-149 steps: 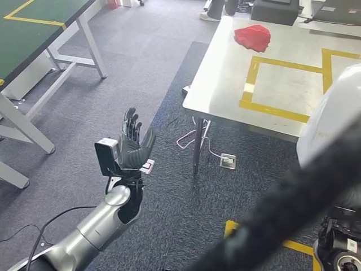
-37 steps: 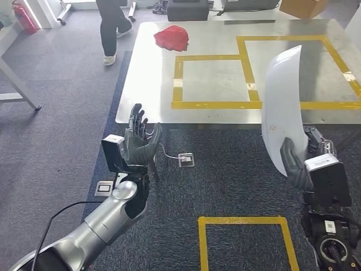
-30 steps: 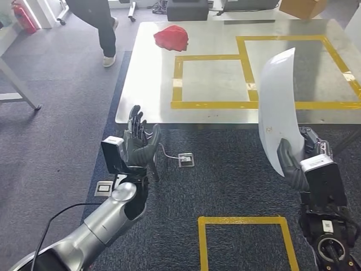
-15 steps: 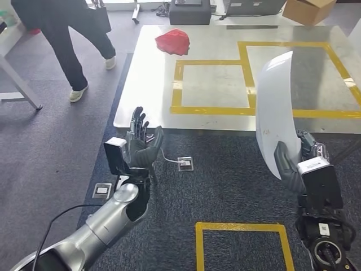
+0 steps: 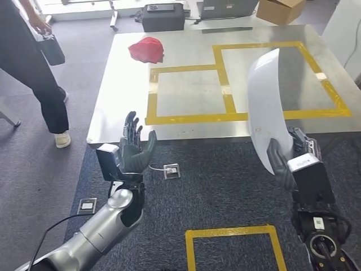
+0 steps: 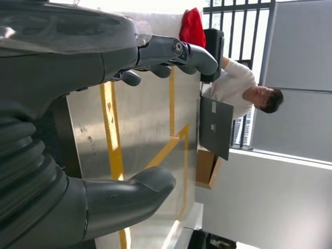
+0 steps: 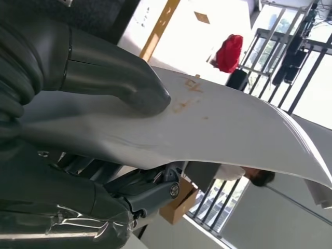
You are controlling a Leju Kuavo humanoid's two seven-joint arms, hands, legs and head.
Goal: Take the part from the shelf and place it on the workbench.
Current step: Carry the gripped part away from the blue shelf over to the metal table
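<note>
while the right hand [image 5: 284, 160] gripped the curved white part [image 5: 264, 104] upright at its lower edge, in the air just before the workbench [image 5: 127, 84], the left hand [image 5: 132, 148] was raised with fingers spread, holding nothing. a red cloth [image 5: 146, 49] lay on the workbench's far side.
</note>
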